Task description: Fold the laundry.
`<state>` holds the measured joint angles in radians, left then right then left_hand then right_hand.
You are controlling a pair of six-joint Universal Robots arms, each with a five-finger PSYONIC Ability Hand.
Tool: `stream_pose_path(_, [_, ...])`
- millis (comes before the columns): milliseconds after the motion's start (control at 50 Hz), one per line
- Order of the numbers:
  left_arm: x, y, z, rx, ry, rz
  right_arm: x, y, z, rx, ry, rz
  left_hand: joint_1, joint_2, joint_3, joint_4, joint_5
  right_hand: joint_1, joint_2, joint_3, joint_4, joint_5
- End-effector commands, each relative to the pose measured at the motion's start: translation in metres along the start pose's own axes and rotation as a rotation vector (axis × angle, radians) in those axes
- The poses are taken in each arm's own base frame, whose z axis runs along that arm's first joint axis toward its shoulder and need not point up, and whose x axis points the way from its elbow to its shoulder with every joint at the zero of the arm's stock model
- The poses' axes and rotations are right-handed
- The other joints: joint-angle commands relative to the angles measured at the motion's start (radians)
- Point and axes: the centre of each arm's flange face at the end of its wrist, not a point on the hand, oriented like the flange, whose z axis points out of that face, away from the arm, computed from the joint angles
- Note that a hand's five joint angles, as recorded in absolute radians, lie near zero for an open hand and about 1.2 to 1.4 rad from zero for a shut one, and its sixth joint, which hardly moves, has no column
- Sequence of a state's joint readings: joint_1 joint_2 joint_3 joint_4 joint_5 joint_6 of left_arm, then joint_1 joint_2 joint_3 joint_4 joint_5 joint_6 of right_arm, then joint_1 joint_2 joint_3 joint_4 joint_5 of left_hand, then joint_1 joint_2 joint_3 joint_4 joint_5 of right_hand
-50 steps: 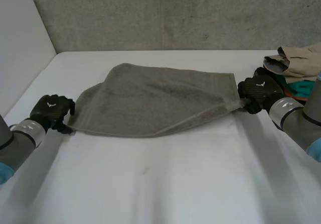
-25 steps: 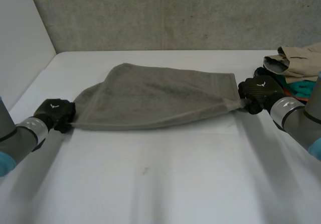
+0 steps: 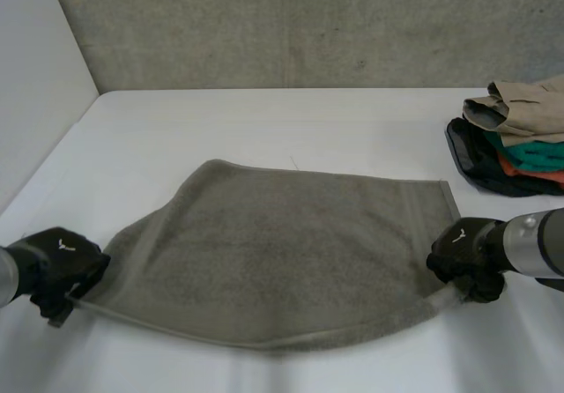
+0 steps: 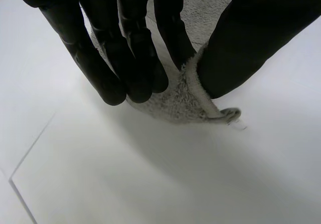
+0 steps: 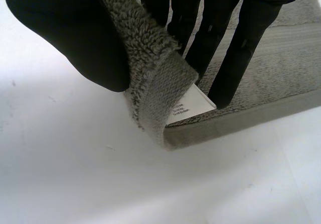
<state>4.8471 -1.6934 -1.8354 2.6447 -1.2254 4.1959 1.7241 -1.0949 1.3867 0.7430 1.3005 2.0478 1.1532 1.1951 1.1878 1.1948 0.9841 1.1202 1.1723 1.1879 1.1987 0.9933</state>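
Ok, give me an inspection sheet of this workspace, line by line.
Surface: white table, a few faint marks.
Job's things: grey towel stretched out between the two hands; a white label sits at its right-hand corner.
Clutter: clothes pile at the table's far right, apart from the towel.
Hands: left hand pinches the towel's near left corner between fingers and thumb; right hand pinches the near right corner the same way.
Cables: nothing seen.
Surroundings: grey wall behind the table, white panel along its left side.
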Motion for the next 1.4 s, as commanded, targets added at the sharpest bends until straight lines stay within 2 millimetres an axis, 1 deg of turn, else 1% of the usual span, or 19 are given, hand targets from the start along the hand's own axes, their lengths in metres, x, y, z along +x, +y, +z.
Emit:
stream_pose_path(20, [-0.035, -0.035, 0.047, 0.131, -0.172, 0.057, 0.022, -0.016, 0.023, 0.078, 0.126, 0.049, 0.243, 0.201, 0.208, 0.201, 0.238, 0.276, 0.224, 0.208, 0.198, 0.228])
stream_pose_path(60, [-0.059, -0.057, 0.057, 0.197, -0.297, 0.079, 0.048, -0.033, 0.018, 0.151, 0.255, 0.076, 0.243, 0.201, 0.208, 0.201, 0.238, 0.276, 0.224, 0.208, 0.198, 0.228])
stream_pose_path(120, [-0.093, -0.086, 0.056, 0.305, -0.453, 0.095, 0.082, -0.055, 0.005, 0.27, 0.418, 0.108, 0.243, 0.201, 0.208, 0.201, 0.238, 0.276, 0.224, 0.208, 0.198, 0.228])
stream_pose_path(140, [-0.117, -0.11, 0.045, 0.408, -0.565, 0.106, 0.106, -0.072, -0.009, 0.378, 0.534, 0.129, 0.243, 0.201, 0.208, 0.201, 0.238, 0.276, 0.224, 0.208, 0.198, 0.228])
stream_pose_path(200, [-0.15, -0.144, 0.02, 0.587, -0.72, 0.101, 0.137, -0.095, -0.031, 0.563, 0.697, 0.152, 0.243, 0.201, 0.208, 0.201, 0.238, 0.276, 0.224, 0.208, 0.198, 0.228])
stream_pose_path(220, [-0.167, -0.162, 0.005, 0.719, -0.79, 0.083, 0.154, -0.107, -0.046, 0.682, 0.793, 0.159, 0.243, 0.201, 0.208, 0.201, 0.238, 0.276, 0.224, 0.208, 0.198, 0.228])
stream_pose_path(300, [-0.197, -0.187, -0.027, 0.994, -0.908, -0.007, 0.186, -0.123, -0.076, 0.954, 1.002, 0.136, 0.243, 0.201, 0.208, 0.201, 0.238, 0.276, 0.224, 0.208, 0.198, 0.228])
stream_pose_path(360, [-0.204, -0.189, -0.032, 1.095, -0.915, -0.101, 0.192, -0.13, -0.083, 1.097, 1.084, 0.097, 0.243, 0.201, 0.208, 0.201, 0.238, 0.276, 0.224, 0.208, 0.198, 0.228])
stream_pose_path(460, [-0.194, -0.176, -0.013, 1.061, -0.839, -0.182, 0.181, -0.128, -0.067, 1.107, 1.053, 0.079, 0.243, 0.201, 0.208, 0.201, 0.238, 0.276, 0.224, 0.208, 0.198, 0.228])
stream_pose_path(620, [-0.171, -0.131, 0.036, 0.898, -0.731, -0.223, 0.157, -0.117, -0.012, 0.982, 0.872, 0.132, 0.243, 0.201, 0.208, 0.201, 0.238, 0.276, 0.224, 0.208, 0.198, 0.228])
stream_pose_path(740, [-0.133, -0.093, 0.079, 0.761, -0.585, -0.246, 0.129, -0.097, 0.048, 0.824, 0.72, 0.159, 0.243, 0.201, 0.208, 0.201, 0.238, 0.276, 0.224, 0.208, 0.198, 0.228])
stream_pose_path(760, [-0.119, -0.085, 0.089, 0.735, -0.535, -0.242, 0.122, -0.091, 0.063, 0.778, 0.686, 0.162, 0.243, 0.201, 0.208, 0.201, 0.238, 0.276, 0.224, 0.208, 0.198, 0.228])
stream_pose_path(840, [-0.091, -0.064, 0.108, 0.667, -0.428, -0.215, 0.102, -0.074, 0.09, 0.657, 0.608, 0.161, 0.243, 0.201, 0.208, 0.201, 0.238, 0.276, 0.224, 0.208, 0.198, 0.228])
stream_pose_path(900, [-0.077, -0.053, 0.113, 0.624, -0.39, -0.195, 0.092, -0.068, 0.096, 0.592, 0.574, 0.156, 0.243, 0.201, 0.208, 0.201, 0.238, 0.276, 0.224, 0.208, 0.198, 0.228])
stream_pose_path(960, [-0.063, -0.038, 0.111, 0.541, -0.352, -0.177, 0.08, -0.058, 0.098, 0.513, 0.522, 0.164, 0.243, 0.201, 0.208, 0.201, 0.238, 0.276, 0.224, 0.208, 0.198, 0.228])
stream_pose_path(1040, [-0.042, -0.02, 0.093, 0.409, -0.281, -0.167, 0.066, -0.046, 0.089, 0.422, 0.455, 0.175, 0.243, 0.201, 0.208, 0.201, 0.238, 0.276, 0.224, 0.208, 0.198, 0.228])
stream_pose_path(1200, [0.012, 0.006, 0.008, 0.096, -0.037, -0.041, 0.035, -0.003, 0.022, 0.084, 0.282, 0.094, 0.243, 0.201, 0.208, 0.201, 0.238, 0.276, 0.224, 0.208, 0.198, 0.228])
stream_pose_path(1300, [0.015, 0.008, -0.016, 0.065, 0.011, 0.056, 0.011, 0.011, 0.004, -0.02, 0.148, 0.033, 0.243, 0.201, 0.208, 0.201, 0.238, 0.276, 0.224, 0.208, 0.198, 0.228])
stream_pose_path(1400, [0.003, 0.002, -0.009, 0.079, -0.004, 0.124, 0.019, 0.01, 0.016, 0.021, 0.209, 0.042, 0.243, 0.201, 0.208, 0.201, 0.238, 0.276, 0.224, 0.208, 0.198, 0.228])
